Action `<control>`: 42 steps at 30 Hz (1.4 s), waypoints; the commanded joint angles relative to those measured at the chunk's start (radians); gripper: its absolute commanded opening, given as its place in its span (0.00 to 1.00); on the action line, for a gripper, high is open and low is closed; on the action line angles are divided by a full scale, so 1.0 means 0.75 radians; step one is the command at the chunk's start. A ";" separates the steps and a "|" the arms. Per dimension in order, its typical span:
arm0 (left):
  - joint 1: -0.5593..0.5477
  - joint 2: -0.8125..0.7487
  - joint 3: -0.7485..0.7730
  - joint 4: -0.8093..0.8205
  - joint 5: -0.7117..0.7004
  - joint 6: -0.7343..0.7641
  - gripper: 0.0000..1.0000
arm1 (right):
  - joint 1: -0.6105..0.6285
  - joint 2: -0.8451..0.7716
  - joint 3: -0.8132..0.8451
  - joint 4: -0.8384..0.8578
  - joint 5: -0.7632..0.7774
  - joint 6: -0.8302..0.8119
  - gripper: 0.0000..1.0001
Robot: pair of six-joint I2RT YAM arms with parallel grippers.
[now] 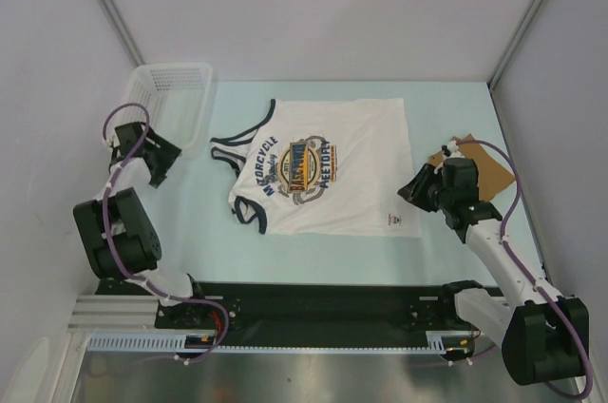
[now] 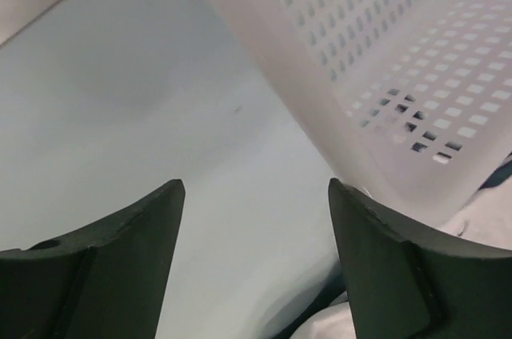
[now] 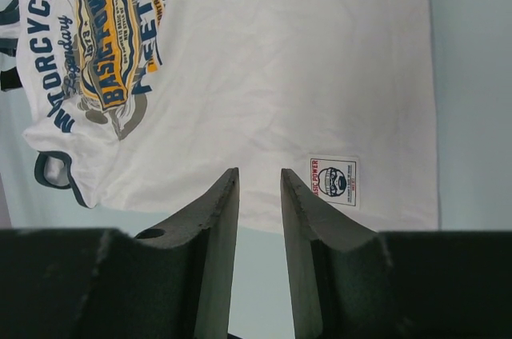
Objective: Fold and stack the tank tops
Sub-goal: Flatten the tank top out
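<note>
Top external view: a white tank top [image 1: 332, 170] with a blue-and-yellow chest print lies flat in the middle of the surface [image 1: 313, 256]. A tan-brown tank top [image 1: 486, 167] lies to its right, partly hidden by the right arm. The right end effector [image 3: 260, 179] is narrowly parted and empty. The left end effector [image 2: 256, 191] is wide and empty beside a white lattice basket [image 1: 176, 89].

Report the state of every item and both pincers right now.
white tank top: spread flat, print up, unfolded, not gripped.
tan tank top: flat at the right, partly hidden by the right arm.
basket: upright, far-left of the table.
left pincer: open, holding nothing, beside the basket.
right pincer: slightly open, holding nothing, by the white top's labelled corner.
</note>
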 commanded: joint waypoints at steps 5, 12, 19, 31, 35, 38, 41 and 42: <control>-0.032 -0.024 0.088 0.093 0.120 -0.045 0.85 | 0.000 -0.064 -0.011 -0.038 -0.015 0.004 0.35; -0.061 -0.409 -0.262 0.145 0.298 -0.013 1.00 | 0.002 -0.081 -0.011 -0.212 0.141 0.104 0.50; -0.224 -0.886 -0.458 0.024 0.290 -0.001 1.00 | -0.006 -0.089 -0.024 -0.431 0.409 0.257 0.72; -0.534 -1.060 -0.675 0.059 0.225 -0.094 1.00 | -0.035 -0.175 -0.320 -0.239 0.323 0.578 0.57; -0.536 -1.058 -0.751 0.136 0.239 -0.131 1.00 | -0.035 -0.114 -0.326 -0.208 0.362 0.609 0.57; -0.538 -1.038 -0.775 0.177 0.241 -0.146 1.00 | -0.041 -0.093 -0.322 -0.204 0.429 0.617 0.38; -0.552 -0.999 -0.800 0.222 0.239 -0.174 1.00 | -0.064 -0.079 -0.318 -0.206 0.472 0.611 0.11; -0.562 -0.987 -0.806 0.249 0.233 -0.195 1.00 | -0.088 -0.081 -0.312 -0.234 0.492 0.615 0.00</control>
